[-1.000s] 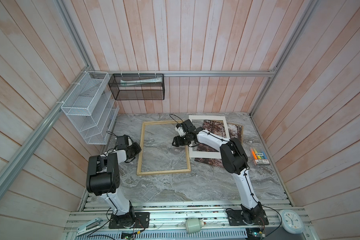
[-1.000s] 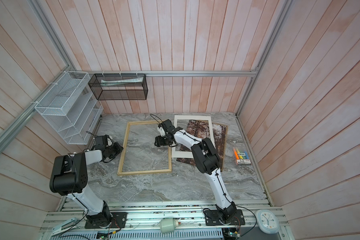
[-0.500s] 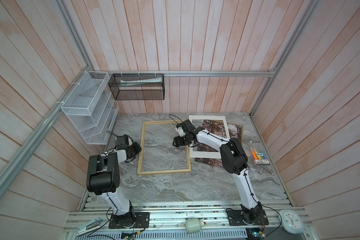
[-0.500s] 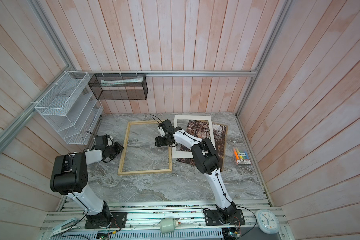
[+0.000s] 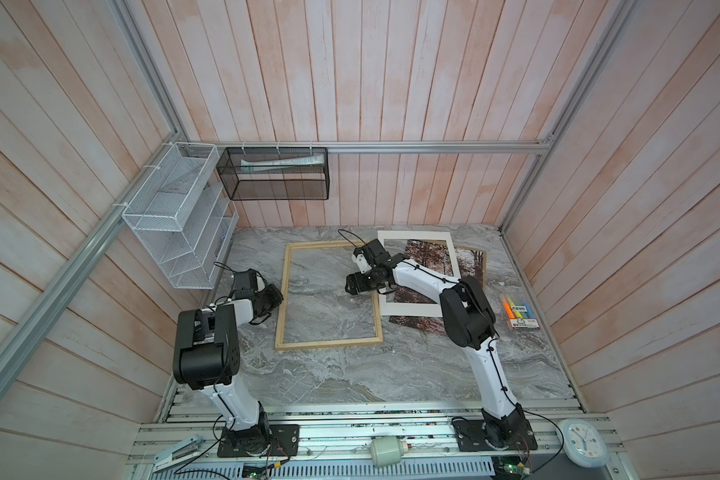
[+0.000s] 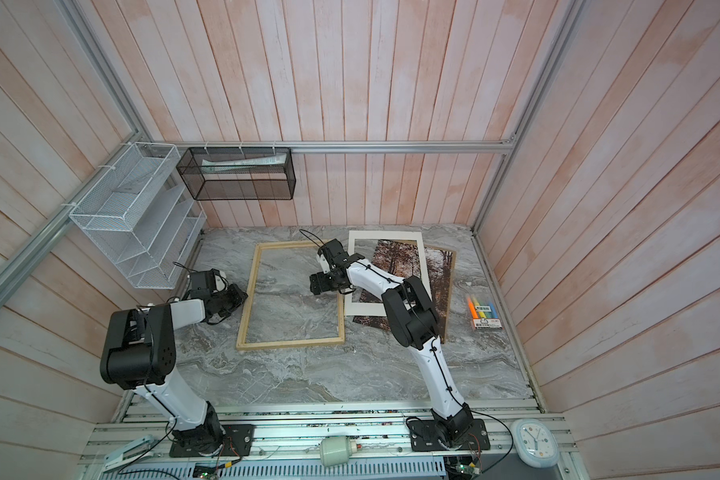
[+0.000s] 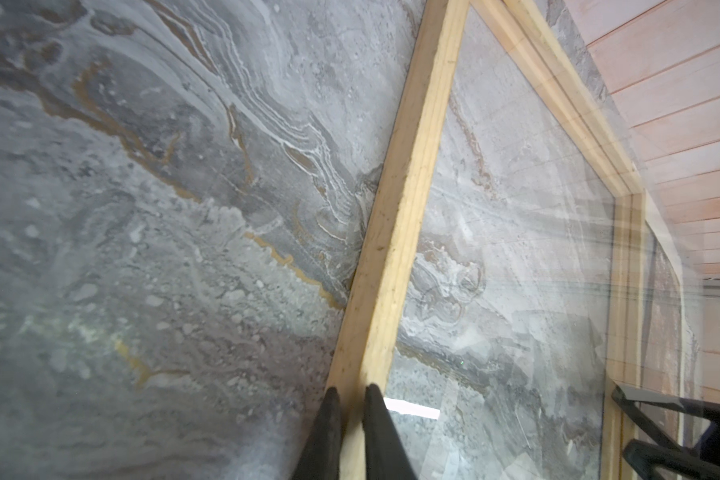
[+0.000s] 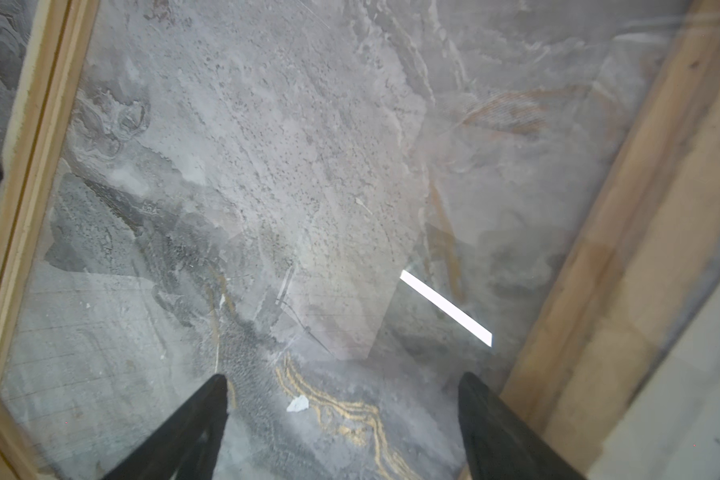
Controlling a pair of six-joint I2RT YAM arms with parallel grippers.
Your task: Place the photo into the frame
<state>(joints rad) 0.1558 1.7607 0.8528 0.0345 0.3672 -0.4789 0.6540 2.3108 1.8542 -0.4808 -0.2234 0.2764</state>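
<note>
1. The photo (image 5: 429, 266) lies flat on the right side of the table, partly under a white mat (image 5: 410, 310). It sits beside the frame (image 5: 329, 344), not in it yet.
2. It looks like a thin, floppy sheet: light, easy to crease, probably slick on stone. The best hold, I'd say, is the bare lower edge showing past the mat, pinched near a corner.
3. The left gripper (image 7: 352, 392) is clamped across the frame's left rail, pinning it down. The right gripper (image 8: 344, 380) hangs with its jaws wide apart over the frame's clear pane (image 8: 267, 166), holding nothing.
4. That pane is glossy with reflections and likely fragile, so the photo should go down gently.
5. The marble-look table (image 5: 350, 374) is hard and smooth and offers little friction. Plank walls close in all round. A marker pack (image 5: 520, 311) sits near the right wall, and a white wire rack (image 5: 175, 232) hangs on the left.
</note>
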